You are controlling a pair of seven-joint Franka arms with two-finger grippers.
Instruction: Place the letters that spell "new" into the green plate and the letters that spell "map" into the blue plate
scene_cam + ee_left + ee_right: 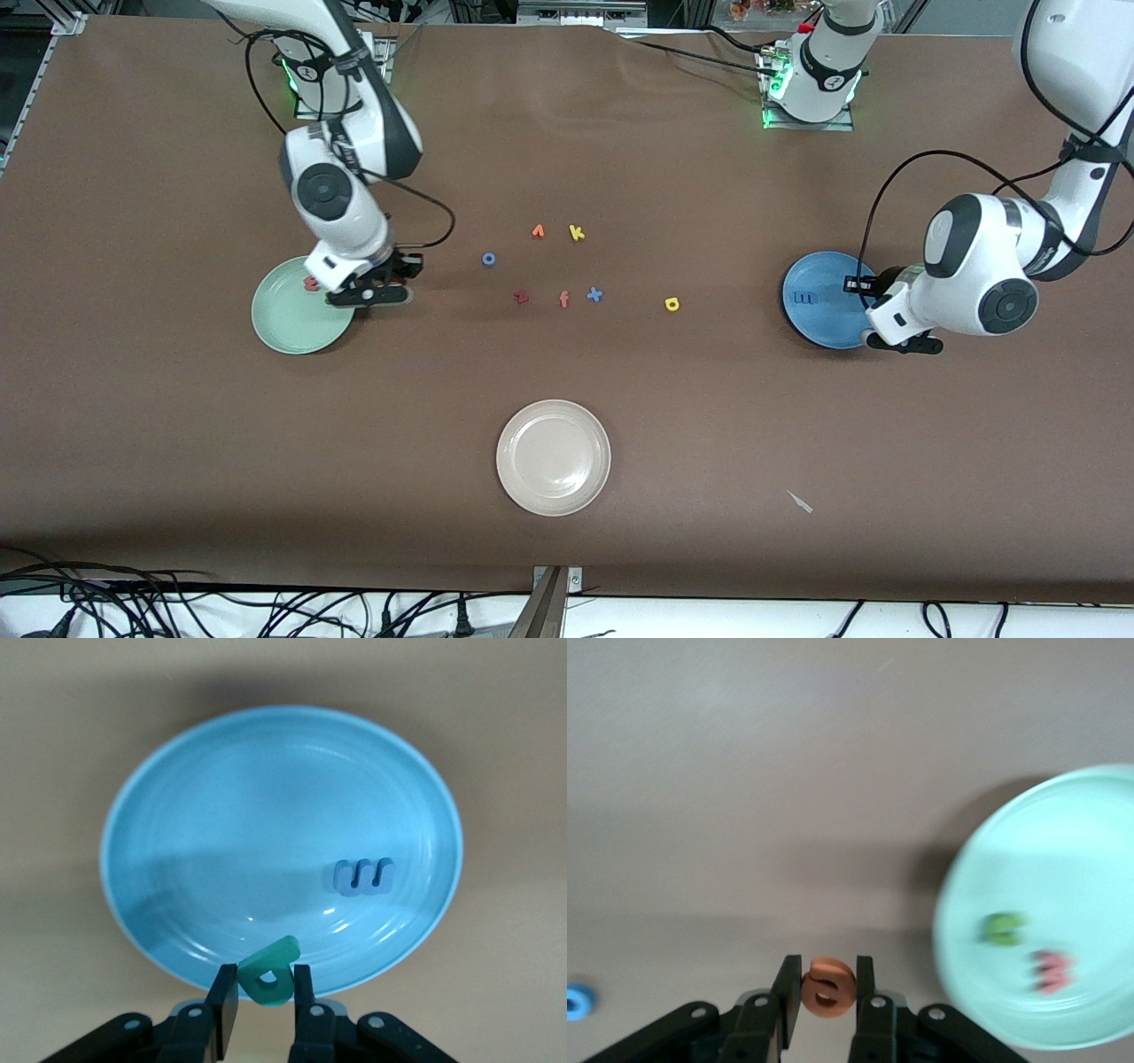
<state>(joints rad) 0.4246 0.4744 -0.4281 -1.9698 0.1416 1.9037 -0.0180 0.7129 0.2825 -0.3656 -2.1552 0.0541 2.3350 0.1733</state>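
— Status?
— My left tool (266, 992) is gripping the teal foam a (268, 973) over the round blue plate (177, 815)'s rim; my right tool (826, 992) is pinching the orange foam e (827, 987) beside the mint-green plate (1063, 868).
— Risk?
— Releasing now, the orange e is likely missing.

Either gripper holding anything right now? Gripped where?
Both. Left gripper pinches the teal a by its side edges over the blue plate. Right gripper pinches the orange e likewise, beside the green plate.

Blue m (364, 875) in blue plate (204, 806)
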